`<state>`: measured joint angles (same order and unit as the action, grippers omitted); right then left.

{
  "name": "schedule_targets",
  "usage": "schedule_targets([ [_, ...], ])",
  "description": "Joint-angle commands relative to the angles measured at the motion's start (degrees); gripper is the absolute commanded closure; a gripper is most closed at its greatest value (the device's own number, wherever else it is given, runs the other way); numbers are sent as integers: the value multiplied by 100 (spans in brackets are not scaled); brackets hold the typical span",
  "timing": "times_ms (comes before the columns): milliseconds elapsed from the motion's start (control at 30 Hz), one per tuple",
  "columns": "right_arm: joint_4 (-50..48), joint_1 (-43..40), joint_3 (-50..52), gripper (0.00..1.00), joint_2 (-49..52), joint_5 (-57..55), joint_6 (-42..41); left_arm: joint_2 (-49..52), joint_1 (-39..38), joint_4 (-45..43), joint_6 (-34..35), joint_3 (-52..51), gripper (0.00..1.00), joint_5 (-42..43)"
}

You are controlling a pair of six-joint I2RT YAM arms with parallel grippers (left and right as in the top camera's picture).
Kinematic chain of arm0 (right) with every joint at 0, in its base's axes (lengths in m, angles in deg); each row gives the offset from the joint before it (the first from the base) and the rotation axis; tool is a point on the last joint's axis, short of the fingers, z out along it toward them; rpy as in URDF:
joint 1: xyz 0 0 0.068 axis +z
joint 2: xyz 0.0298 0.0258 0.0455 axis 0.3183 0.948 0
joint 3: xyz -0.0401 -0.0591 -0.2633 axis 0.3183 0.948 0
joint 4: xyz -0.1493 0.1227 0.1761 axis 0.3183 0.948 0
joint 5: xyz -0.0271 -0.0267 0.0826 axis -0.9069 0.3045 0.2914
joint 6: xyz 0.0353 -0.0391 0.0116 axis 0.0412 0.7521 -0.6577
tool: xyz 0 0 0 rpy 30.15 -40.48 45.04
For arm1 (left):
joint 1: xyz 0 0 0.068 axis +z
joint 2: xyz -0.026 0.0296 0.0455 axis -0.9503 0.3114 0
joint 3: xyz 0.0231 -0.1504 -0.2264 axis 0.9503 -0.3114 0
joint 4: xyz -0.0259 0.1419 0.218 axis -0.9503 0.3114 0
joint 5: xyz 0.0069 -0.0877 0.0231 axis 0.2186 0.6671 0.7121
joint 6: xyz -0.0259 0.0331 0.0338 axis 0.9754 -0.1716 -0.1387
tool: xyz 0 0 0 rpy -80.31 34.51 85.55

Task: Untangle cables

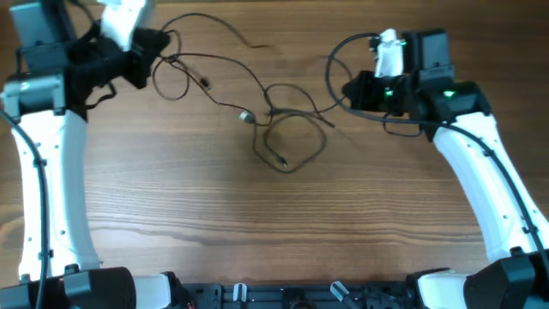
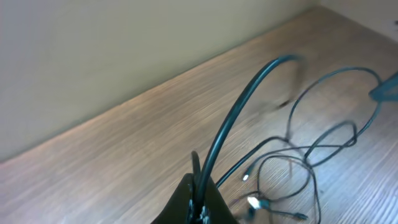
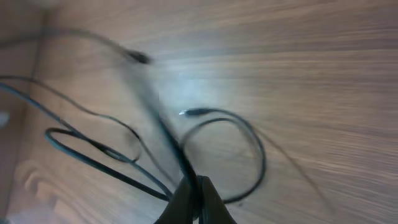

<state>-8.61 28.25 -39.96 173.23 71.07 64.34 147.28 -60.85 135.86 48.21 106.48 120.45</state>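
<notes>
L gripper [image 2: 199, 182] & R gripper [image 3: 198, 184] pinch cables [image 1: 272, 113].

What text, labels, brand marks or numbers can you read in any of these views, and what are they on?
None can be read.
The cables, their plug ends and the wooden table show no lettering.
The left arm and right arm show no legible marks.
The right arm has only green lights, not characters.
Both wrist views are too blurred for fine print.
</notes>
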Motion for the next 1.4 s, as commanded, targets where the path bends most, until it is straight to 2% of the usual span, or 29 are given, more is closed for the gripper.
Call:
schedule_targets([
  [0, 15, -282, -4, 96, -149, -116, 138, -15, 249, 9, 68, 28, 96, 245],
  [100, 55, -426, -4, 96, -149, -219, 140, -15, 267, 0, 146, 28, 94, 315],
  [200, 118, -597, -4, 96, -149, -1211, 76, -15, 267, 0, 146, 28, 95, 310],
  [333, 269, -1073, -4, 96, -149, -1827, -55, -15, 328, -4, 146, 28, 95, 304],
  [533, 505, -1967, -4, 96, -149, -1895, 129, -15, 621, -44, 149, 28, 95, 308],
  [767, 542, -2033, -4, 96, -146, -2741, 273, -15, 916, -90, 146, 28, 95, 308],
  [900, 496, -2284, -4, 96, -146, -2796, 98, -15, 1123, -175, 175, 28, 96, 310],
  [1067, 616, -2863, -4, 96, -136, -2474, 87, -15, 1303, -175, 190, 28, 96, 400],
  [1233, 682, -2885, -4, 96, -131, -2159, 146, -2, 1300, -164, 332, 28, 95, 507],
  [1300, 645, -2883, -4, 96, -114, -1541, 144, 9, 1290, -131, 361, 26, 96, 603],
  [1367, 654, -2822, -4, 96, -59, -570, 245, 31, 1263, -76, 361, 26, 95, 1154],
])
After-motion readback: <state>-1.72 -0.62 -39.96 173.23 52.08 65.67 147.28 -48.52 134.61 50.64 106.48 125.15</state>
